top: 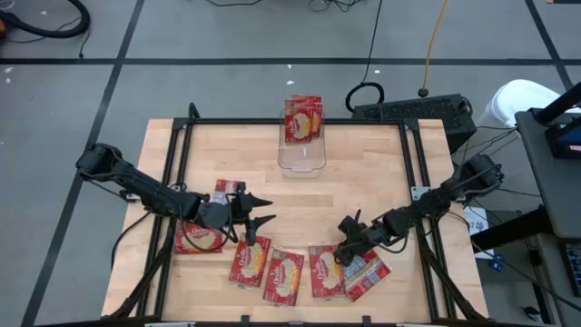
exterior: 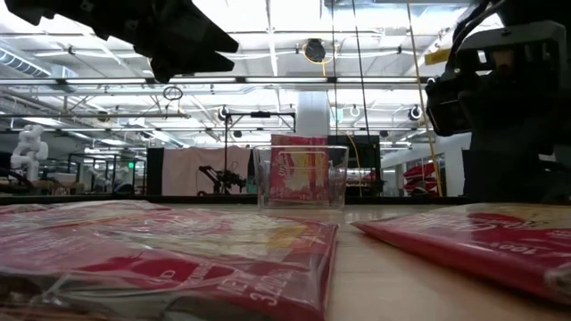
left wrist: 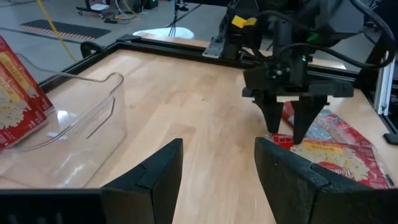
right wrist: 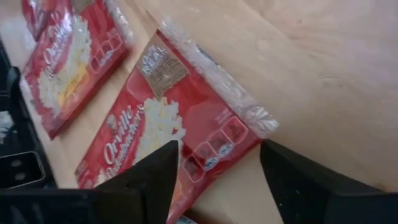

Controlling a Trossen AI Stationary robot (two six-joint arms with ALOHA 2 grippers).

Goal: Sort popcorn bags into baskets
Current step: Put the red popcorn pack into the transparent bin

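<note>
Several popcorn bags [top: 249, 261] lie flat along the near edge of the worktop [top: 363, 182], and none is lifted yet. Farthest left, one packet [top: 201, 238] sits under the left arm. Just right of it the left pincer [top: 259, 211] hangs over bare wood with its fingers parted and nothing between them. Next come two separate packets near the middle of the near edge.

Further right, the right pincer [top: 345, 238] is low over the right-hand cluster [top: 349, 272], its fingers spread wide and empty. Its wrist view shows them straddling the sealed end of one red packet [right wrist: 168, 118], so the step in hand looks like a pick by the right arm. To do it well, I judge the pincer should come straight down on that near end, catch the crimped edge or pinch a fold of the wrapper, and close only on the one packet, since its neighbours overlap and could drag along. The slick wrapper may slip, so a firm closure before lifting seems wise.

At the far middle of the worktop stands the clear basket [top: 302, 164], well apart from both arms. A few red packets [top: 302, 120] stand at its far end; whether they are wholly inside I cannot tell. Its near part is bare.
</note>
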